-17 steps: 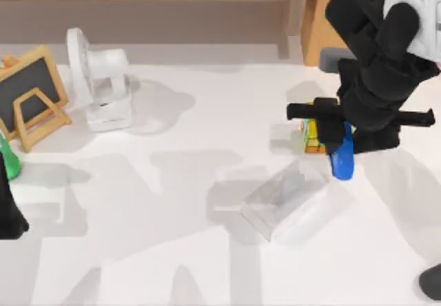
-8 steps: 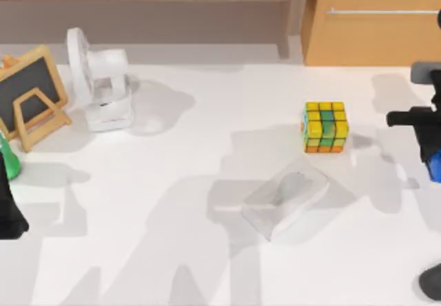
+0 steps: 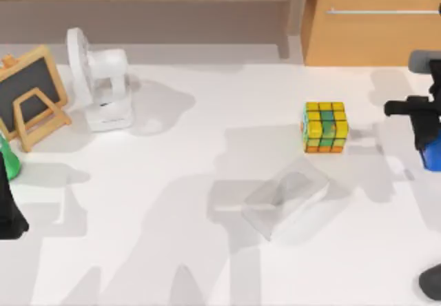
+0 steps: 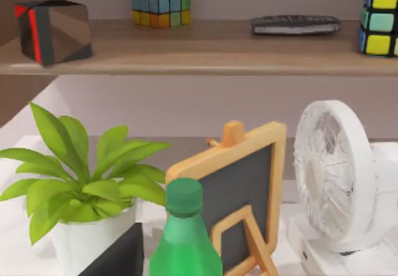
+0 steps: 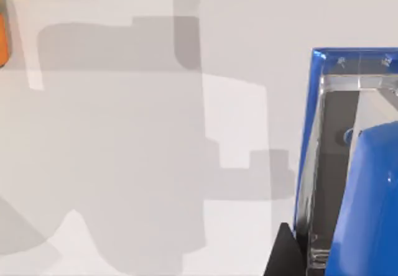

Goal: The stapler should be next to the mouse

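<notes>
At the right edge of the top view my right gripper (image 3: 427,139) hangs above the table, shut on the bright blue stapler (image 3: 433,157), which sticks out below it. The right wrist view shows the stapler (image 5: 367,183) close up, blue with a shiny metal strip, over bare white table. The mouse (image 3: 433,282), a dark rounded lump, lies at the table's front right corner, nearer the front than the stapler and cut by the picture's edge. My left arm (image 3: 8,209) stays parked at the left edge.
A yellow-green-orange puzzle cube (image 3: 324,127) stands left of the right gripper, and a pale translucent block (image 3: 286,197) lies in front of it. A white fan (image 3: 103,85), a small chalkboard (image 3: 31,96) and a green bottle (image 3: 8,160) stand at the left. A wooden cabinet (image 3: 372,30) lies behind.
My right gripper has carried the stapler from beside the puzzle cube to the table's right edge. In the last half second it barely shifted. The left arm has not moved.
</notes>
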Controlling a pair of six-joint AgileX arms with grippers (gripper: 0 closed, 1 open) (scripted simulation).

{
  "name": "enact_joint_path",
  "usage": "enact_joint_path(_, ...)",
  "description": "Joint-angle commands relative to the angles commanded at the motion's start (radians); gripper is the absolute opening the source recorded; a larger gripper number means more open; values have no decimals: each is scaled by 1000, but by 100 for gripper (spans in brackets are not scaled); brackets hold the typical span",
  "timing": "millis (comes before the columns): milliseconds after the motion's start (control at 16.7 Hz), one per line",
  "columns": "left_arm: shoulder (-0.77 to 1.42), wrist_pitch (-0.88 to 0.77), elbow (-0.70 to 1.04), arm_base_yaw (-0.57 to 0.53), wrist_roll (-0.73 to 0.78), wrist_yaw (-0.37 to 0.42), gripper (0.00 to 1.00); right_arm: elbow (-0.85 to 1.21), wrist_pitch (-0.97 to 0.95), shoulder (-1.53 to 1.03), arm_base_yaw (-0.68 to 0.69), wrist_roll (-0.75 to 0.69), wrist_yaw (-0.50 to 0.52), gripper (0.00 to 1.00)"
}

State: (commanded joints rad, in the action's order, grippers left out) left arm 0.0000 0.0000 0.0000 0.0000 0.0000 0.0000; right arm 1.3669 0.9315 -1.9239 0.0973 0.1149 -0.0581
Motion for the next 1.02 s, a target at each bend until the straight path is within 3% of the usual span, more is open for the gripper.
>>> enact_joint_path(480,0,0,0,0,0,0,100,55,-147,9,-8,-14,-60,0)
enact_joint_path(1020,0,0,0,0,0,0,100,-16,-119,1,5,2,-13,0)
